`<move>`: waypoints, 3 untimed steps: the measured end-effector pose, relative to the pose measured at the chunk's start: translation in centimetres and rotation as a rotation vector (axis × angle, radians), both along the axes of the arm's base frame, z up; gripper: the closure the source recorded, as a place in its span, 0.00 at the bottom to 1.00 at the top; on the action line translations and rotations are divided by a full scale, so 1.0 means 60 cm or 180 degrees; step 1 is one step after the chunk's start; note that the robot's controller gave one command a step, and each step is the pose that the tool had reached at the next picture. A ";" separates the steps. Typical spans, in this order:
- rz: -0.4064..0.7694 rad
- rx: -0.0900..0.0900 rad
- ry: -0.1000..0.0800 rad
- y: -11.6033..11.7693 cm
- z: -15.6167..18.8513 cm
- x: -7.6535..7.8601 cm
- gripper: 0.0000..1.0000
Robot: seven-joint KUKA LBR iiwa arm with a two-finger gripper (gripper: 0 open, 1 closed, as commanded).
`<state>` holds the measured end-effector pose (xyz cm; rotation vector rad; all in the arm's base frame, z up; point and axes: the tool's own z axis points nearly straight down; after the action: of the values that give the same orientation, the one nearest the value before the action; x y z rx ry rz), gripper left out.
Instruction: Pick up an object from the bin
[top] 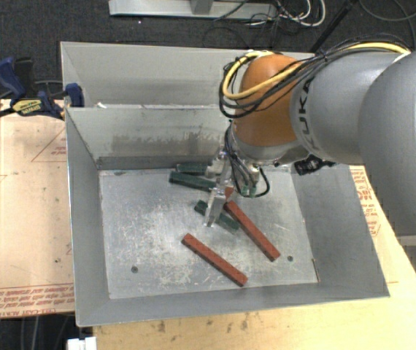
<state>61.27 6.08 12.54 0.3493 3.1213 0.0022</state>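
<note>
Gripper [214, 208] sits low on the centre green block [230, 223], likely lining up a grasp. A red bar [255, 233] lies at its 4 o'clock. I cannot tell its grip state.

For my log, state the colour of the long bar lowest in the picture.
The long flat bar is reddish brown; camera view.

Grey bin [135, 224], red-brown bars [214, 259], dark green pieces [190, 177], orange wrist cover [266, 100]
</note>
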 end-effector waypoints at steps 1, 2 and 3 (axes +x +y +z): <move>0.0025 -0.0001 -0.0063 0.001 -0.071 0.034 0.00; 0.0041 -0.0002 -0.0018 0.001 -0.074 0.025 1.00; 0.0041 -0.0002 -0.0018 0.001 -0.074 0.025 1.00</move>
<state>62.75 6.14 8.07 0.3284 3.1178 0.0023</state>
